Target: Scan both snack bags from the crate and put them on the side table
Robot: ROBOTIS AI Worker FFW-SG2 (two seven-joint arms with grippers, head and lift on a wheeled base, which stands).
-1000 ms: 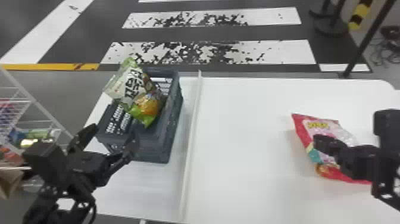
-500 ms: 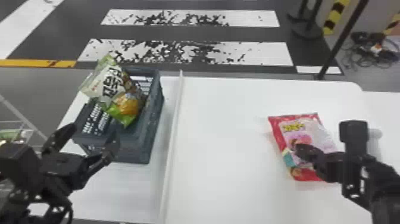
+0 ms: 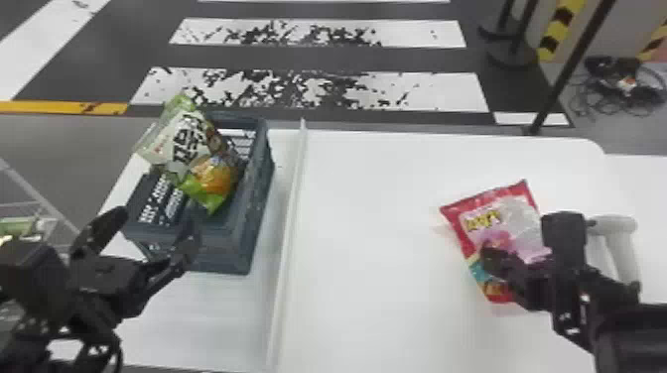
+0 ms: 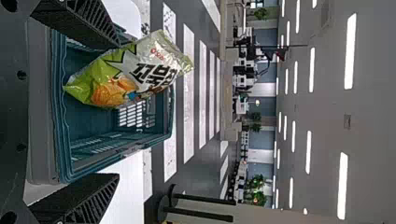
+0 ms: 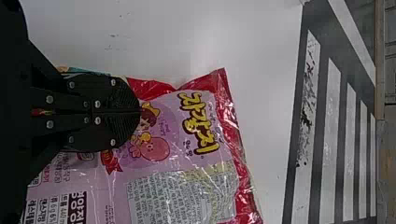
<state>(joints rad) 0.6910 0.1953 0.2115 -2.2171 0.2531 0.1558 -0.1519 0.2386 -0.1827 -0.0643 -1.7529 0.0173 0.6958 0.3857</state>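
The green-and-white snack bag (image 3: pixel 191 149) leans in the grey-blue crate (image 3: pixel 238 238), its upper end over the rim. Just on the near side of the crate is my left gripper (image 3: pixel 154 228), open. In the left wrist view my left gripper (image 4: pixel 117 110) has its fingers wide apart, with the green bag (image 4: pixel 135 74) beyond them. On the right, my right gripper (image 3: pixel 491 255) holds the red-and-pink snack bag (image 3: pixel 501 223), which is tilted over the white table. In the right wrist view my right gripper (image 5: pixel 140 112) is shut on the pink bag (image 5: pixel 163 172).
A raised white strip (image 3: pixel 288 238) runs between the crate's side and the wide white tabletop (image 3: pixel 377 223). A pale handled object (image 3: pixel 618 233) stands right beside the right gripper. Wire shelving (image 3: pixel 30 203) is at the far left, and a dark post (image 3: pixel 570 64) rises behind the table.
The right gripper has moved down, and the pink bag has shifted and turned along with it. The head view has swung rightward. The left gripper still stands open by the crate.
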